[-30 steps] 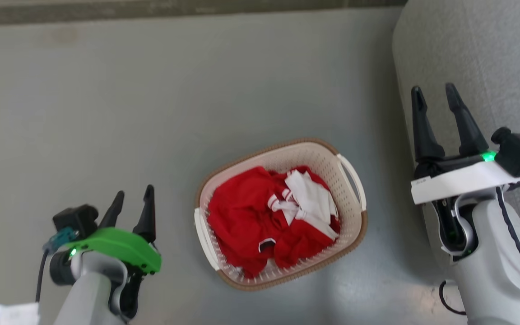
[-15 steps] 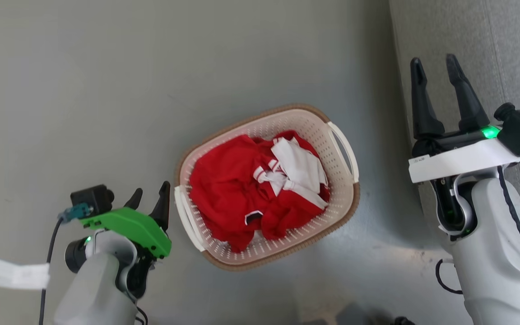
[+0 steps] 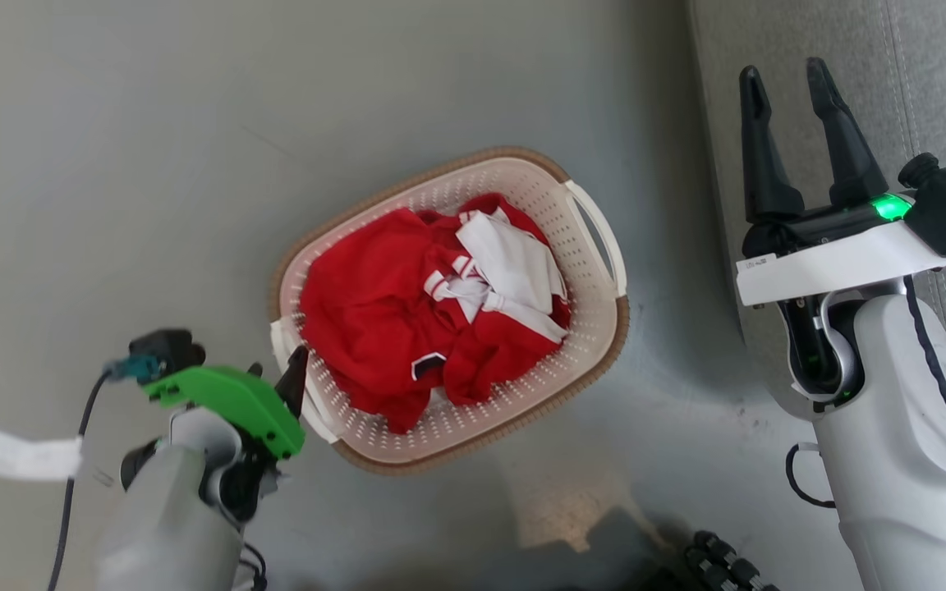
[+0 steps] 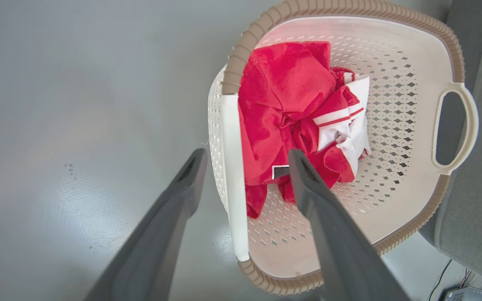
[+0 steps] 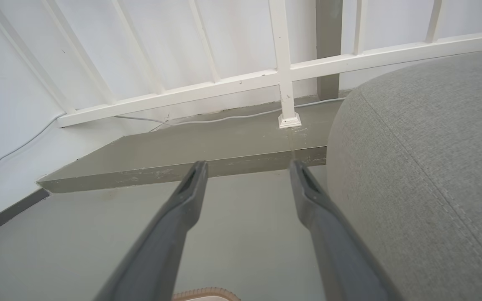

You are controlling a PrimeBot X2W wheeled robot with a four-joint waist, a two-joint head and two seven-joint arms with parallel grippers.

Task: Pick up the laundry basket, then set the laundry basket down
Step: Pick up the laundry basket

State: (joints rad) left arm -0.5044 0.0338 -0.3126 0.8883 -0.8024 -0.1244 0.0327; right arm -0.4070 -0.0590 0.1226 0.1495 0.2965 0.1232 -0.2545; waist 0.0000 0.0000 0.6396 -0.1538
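The laundry basket (image 3: 592, 316) is cream, perforated and brown-rimmed, and it stands on the grey floor with red and white clothes (image 3: 407, 328) inside. My left gripper (image 3: 276, 365) is open at its near left end. In the left wrist view this gripper (image 4: 246, 154) straddles the white loop handle (image 4: 229, 167), one finger outside the basket (image 4: 396, 125) and one over the clothes (image 4: 287, 96). My right gripper (image 3: 785, 72) is open and empty, held high to the right of the basket over the sofa's edge. The basket's rim (image 5: 205, 294) peeks in below the right gripper (image 5: 248, 165).
A grey sofa (image 3: 892, 98) stands close to the basket's right side and bulks large in the right wrist view (image 5: 425, 175). A raised step (image 5: 182, 154) and a white railing (image 5: 283, 75) lie beyond. A white tag (image 3: 13, 447) hangs from my left arm.
The head camera has shifted, so the whole picture moved. My left gripper has come up to the basket's left handle and now straddles it. The right gripper keeps its open pose.
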